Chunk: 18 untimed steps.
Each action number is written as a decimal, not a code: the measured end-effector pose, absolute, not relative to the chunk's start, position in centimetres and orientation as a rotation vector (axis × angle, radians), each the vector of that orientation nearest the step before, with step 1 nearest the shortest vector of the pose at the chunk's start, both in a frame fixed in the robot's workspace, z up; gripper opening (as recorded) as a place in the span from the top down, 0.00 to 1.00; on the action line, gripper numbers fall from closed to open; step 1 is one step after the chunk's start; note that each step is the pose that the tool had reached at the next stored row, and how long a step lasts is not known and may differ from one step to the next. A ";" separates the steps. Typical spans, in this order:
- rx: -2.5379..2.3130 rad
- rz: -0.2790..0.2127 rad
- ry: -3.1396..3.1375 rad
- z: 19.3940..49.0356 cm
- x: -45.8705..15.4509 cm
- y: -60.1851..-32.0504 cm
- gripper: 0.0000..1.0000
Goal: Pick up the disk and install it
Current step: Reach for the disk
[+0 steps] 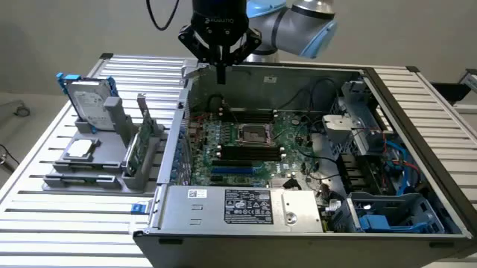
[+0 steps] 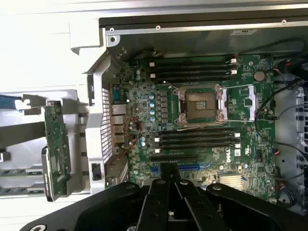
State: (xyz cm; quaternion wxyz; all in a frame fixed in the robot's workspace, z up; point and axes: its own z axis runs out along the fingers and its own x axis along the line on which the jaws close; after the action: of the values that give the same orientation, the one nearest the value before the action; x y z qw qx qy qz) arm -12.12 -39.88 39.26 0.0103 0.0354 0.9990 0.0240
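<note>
- The gripper (image 1: 221,78) hangs from the arm above the rear wall of the open computer case (image 1: 417,139), towards the exterior view's left. Its two dark fingers are pressed together and point straight down, with nothing between them.
- In the wrist view, the gripper (image 2: 168,169) sits over the motherboard (image 2: 144,159), its tip close to a blue expansion slot (image 2: 190,167).
- The disk (image 1: 89,103) stands upright in a grey holder (image 1: 111,167) on the slatted table (image 1: 67,234), outside the case on the exterior view's left. Its white label faces the camera and blue rails run along its edges. It is well apart from the gripper.
- A small square silver chip (image 1: 82,148) lies flat on the holder, just in front of the disk.
- A green circuit card (image 1: 138,148) stands on edge in the holder, between the disk and the case wall. The wrist view shows the card (image 2: 57,149) beside the perforated metal of the case.
- Inside the case, the CPU socket (image 1: 252,134) is uncovered in the middle of the motherboard, with dark memory slots (image 1: 249,153) on either side.
- A silver power supply (image 1: 238,207) with a printed label lies along the near edge of the case.
- A blue plastic drive cage (image 1: 387,215) sits in the near corner on the exterior view's right.
</note>
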 end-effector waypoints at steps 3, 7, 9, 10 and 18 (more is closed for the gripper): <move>0.110 0.075 3.118 39.3 -12.1 -39.9 0.89; 0.111 0.075 3.118 39.3 -12.1 -39.9 0.89; 0.111 0.075 3.118 39.3 -12.4 -39.9 0.89; 0.110 0.075 3.119 39.3 -12.8 -39.8 0.89; 0.111 0.075 3.126 39.2 -16.4 -39.4 0.89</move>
State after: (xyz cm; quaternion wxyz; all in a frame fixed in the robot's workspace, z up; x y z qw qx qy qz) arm -16.39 -39.41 39.19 0.0062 0.0355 0.9991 0.0239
